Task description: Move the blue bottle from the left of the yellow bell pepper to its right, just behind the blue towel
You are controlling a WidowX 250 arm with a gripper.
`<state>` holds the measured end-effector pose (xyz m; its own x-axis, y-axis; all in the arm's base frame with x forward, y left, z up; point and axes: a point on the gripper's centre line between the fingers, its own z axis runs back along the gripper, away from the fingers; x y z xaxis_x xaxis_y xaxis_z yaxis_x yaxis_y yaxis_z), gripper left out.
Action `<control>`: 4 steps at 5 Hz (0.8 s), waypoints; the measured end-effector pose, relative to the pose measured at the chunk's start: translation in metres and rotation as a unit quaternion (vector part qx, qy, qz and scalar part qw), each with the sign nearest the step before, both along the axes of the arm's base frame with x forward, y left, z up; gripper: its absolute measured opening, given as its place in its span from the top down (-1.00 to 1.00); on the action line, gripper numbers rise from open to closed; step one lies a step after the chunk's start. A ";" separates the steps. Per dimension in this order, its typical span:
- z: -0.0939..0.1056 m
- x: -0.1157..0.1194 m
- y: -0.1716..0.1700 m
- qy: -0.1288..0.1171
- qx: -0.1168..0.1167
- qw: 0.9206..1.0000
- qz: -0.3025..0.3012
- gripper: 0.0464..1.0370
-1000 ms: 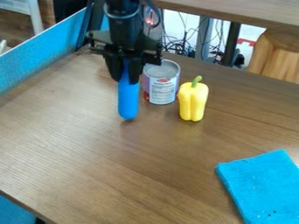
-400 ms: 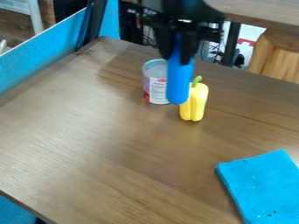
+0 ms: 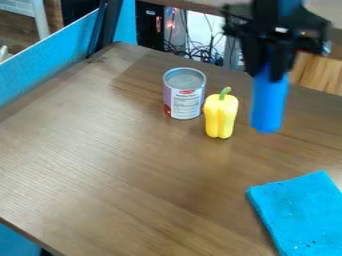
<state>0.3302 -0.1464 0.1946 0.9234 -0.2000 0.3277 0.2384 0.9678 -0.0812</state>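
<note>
At the upper right, the black gripper hangs down, shut on the top end of a blue rounded cylinder-shaped object. The blue object points downward, to the right of a yellow bell pepper with a green stem, and a gap separates the two. The pepper stands upright on the brown table. Just behind and left of the pepper is an upright metal can with a white and purple label.
A folded blue cloth lies at the table's lower right. A blue panel runs along the left edge. Cables and a wooden piece of furniture are behind the table's far edge.
The gripper has carried the blue object rightward, from left of the can, past the can and pepper, to the pepper's right. Can, pepper and cloth have stayed in place.
</note>
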 end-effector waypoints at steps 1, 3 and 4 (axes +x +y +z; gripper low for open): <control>-0.023 0.012 -0.014 0.017 0.007 1.000 -0.020 0.34; -0.043 0.020 -0.026 -0.017 0.009 0.998 -0.062 0.34; -0.047 0.018 -0.029 -0.019 0.009 0.998 -0.066 0.34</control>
<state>0.3483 -0.1749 0.1475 0.8753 -0.3249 0.3580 0.3666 0.9289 -0.0532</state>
